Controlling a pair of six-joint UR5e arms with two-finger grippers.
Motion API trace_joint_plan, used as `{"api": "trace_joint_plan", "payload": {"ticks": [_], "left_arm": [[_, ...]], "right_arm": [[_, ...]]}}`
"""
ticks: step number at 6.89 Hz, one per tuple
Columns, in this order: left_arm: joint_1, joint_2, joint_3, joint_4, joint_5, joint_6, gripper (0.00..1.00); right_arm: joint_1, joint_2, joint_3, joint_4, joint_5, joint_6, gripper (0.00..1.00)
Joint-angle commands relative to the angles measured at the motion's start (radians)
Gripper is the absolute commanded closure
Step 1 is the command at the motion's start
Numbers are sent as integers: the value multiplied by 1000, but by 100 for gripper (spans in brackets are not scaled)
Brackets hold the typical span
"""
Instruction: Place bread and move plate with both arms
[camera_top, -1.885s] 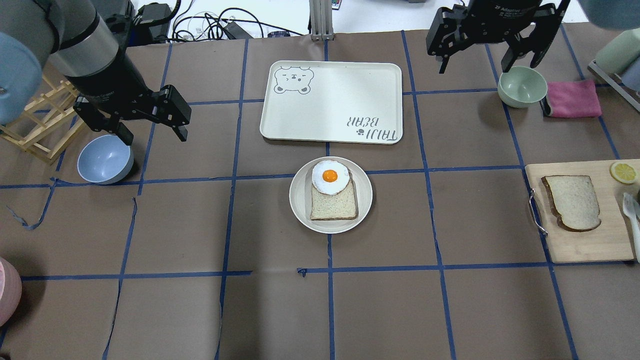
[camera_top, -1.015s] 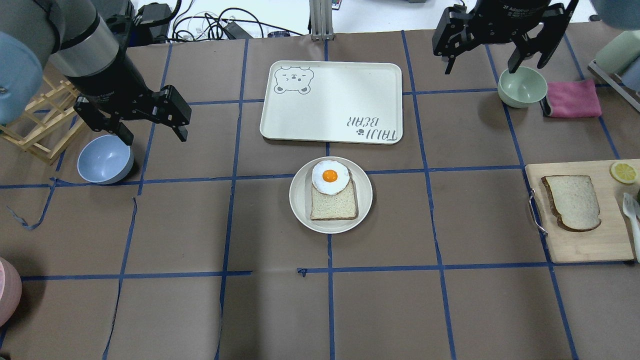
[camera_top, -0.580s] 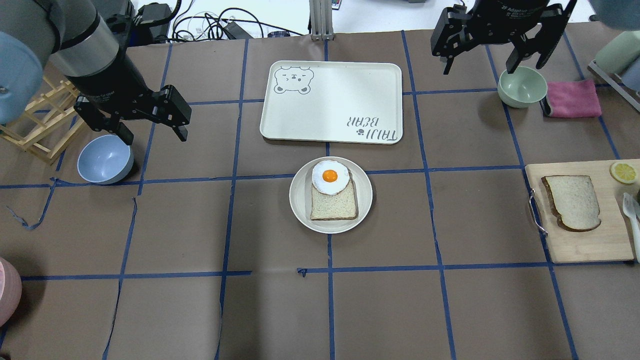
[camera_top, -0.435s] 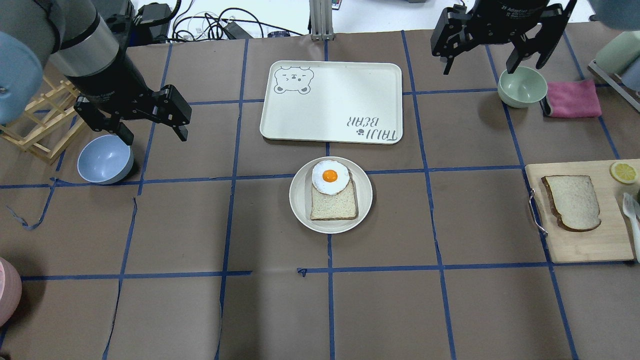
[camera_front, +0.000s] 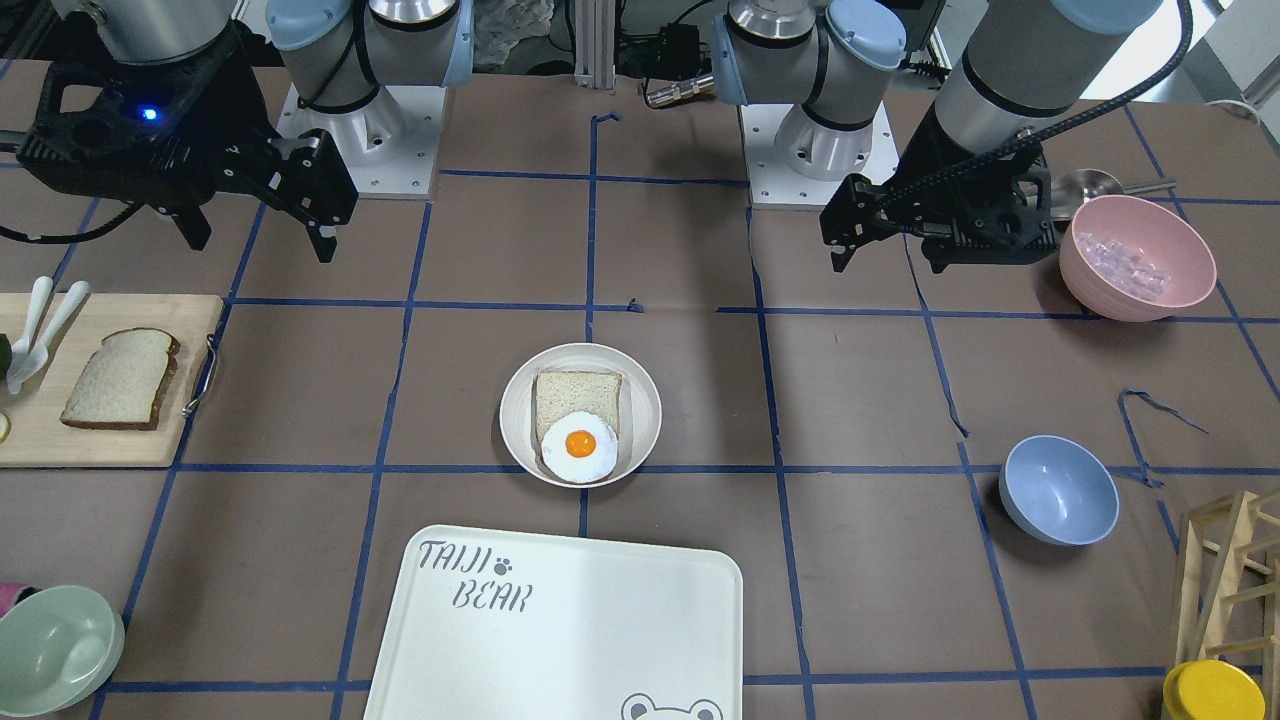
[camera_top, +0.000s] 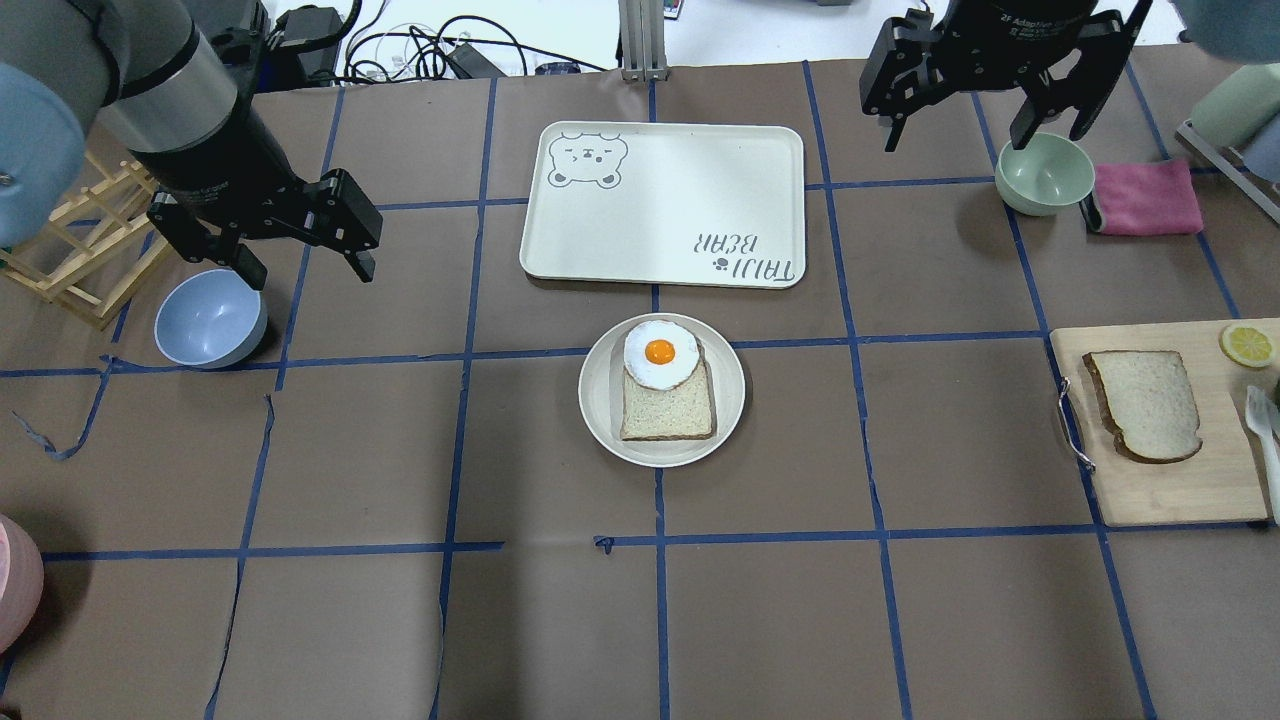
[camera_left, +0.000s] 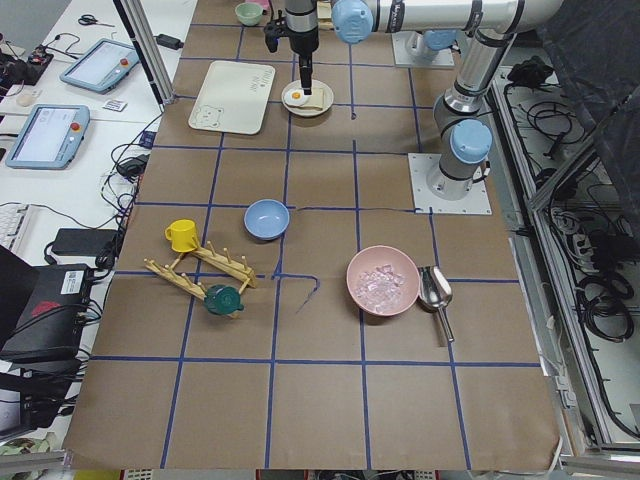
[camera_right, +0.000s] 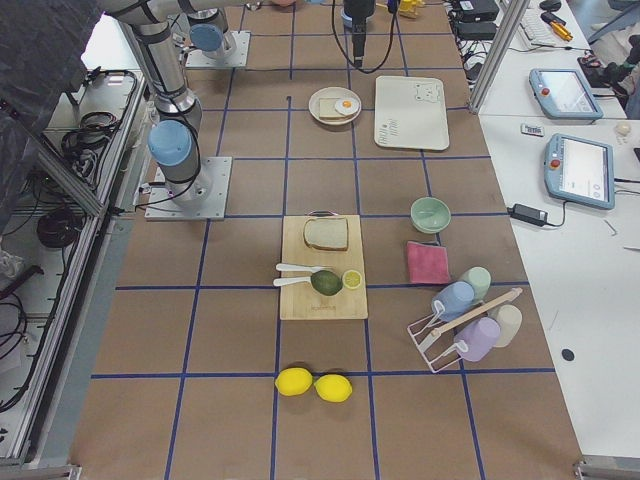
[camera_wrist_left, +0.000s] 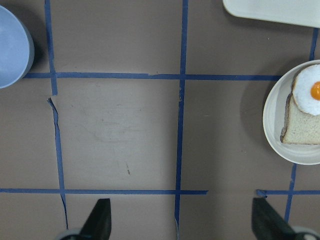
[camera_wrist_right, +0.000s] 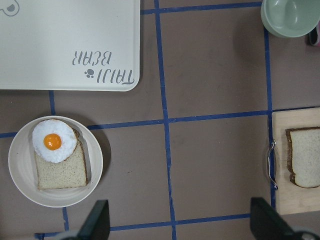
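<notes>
Though well apart, bread (camera_top: 1148, 403) and plate (camera_top: 600, 395).

cream plate (camera_top: 598, 400), pale bread (camera_top: 1148, 402) with dark crust, brown table (camera_top: 980, 630) gridded blue.

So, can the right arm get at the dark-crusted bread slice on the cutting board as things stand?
Probably yes. The right gripper hangs open over the table between the plate and the cutting board, and the bread lies flat and uncovered on the wooden cutting board on that same side, with nothing between them.
</notes>
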Motion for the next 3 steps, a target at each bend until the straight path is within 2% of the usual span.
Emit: {"api": "trace_joint_plan", "payload": {"ticks": [1, 3], "left_arm": [[1, 4, 1, 0, 2, 1, 0], [1, 1, -1, 0, 0, 3, 0]], "right_arm": [[0, 2, 0, 0, -5, 0, 0], [0, 2, 2, 2, -10, 1, 0]]}}
